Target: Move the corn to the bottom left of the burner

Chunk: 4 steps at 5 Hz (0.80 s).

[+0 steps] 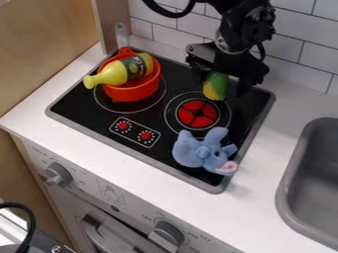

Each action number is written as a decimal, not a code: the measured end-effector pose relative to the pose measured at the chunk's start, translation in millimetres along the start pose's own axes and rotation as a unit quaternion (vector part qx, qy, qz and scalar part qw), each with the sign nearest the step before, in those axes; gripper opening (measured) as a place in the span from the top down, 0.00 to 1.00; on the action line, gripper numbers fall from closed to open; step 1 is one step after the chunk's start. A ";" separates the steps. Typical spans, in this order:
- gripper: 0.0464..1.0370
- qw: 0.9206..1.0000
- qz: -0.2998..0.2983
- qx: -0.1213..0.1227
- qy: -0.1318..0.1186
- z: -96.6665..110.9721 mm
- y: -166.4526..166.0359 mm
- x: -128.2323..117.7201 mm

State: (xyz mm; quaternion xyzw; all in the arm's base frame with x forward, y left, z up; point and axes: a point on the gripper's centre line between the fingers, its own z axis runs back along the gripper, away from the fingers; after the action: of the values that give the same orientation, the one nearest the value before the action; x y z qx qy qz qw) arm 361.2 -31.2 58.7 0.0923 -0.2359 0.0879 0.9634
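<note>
One piece of corn [216, 85], green above with a yellow lower end, is directly beneath the black gripper [223, 82] over the upper right of the black cooktop [86, 106]. We see the yellow end pointing down toward the burner [198, 113] with the red centre, and in our view it reaches the upper right part of that burner's outer ring. We cannot tell whether the end effector is grasping the corn or has it released, nor whether the corn touches the cooktop. The arm comes in from the top edge, in front of the white tiled wall [300, 62].

At the lower right of the cooktop we find a blue plush elephant [204, 150], just below the burner. Toward the upper left we have an orange-red pot [132, 92] on the other ring, its handle [121, 35] pointing to the wall, with a yellow bottle [119, 71] lying tilted across it. Two red dials [145, 135] sit near the cooktop's front edge. We see a grey sink [284, 190] set in the white counter [264, 212] on the right, and grey oven knobs [58, 174] on the front panel below.
</note>
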 end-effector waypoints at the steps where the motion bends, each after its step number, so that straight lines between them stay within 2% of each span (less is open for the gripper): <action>1: 0.04 1.000 -0.009 0.004 -0.003 -9.6 -0.8 -1.2; 2: 0.04 1.000 0.001 0.003 -0.017 -10.2 -1.2 3.2; 3: 0.08 1.000 0.009 0.009 -0.026 -9.8 -0.3 5.6; 4: 0.33 1.000 0.012 0.007 -0.019 -9.7 -1.2 3.4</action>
State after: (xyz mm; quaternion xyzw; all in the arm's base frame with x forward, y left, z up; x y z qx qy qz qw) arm 368.7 -29.8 51.6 0.0980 -0.2546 0.0997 0.9569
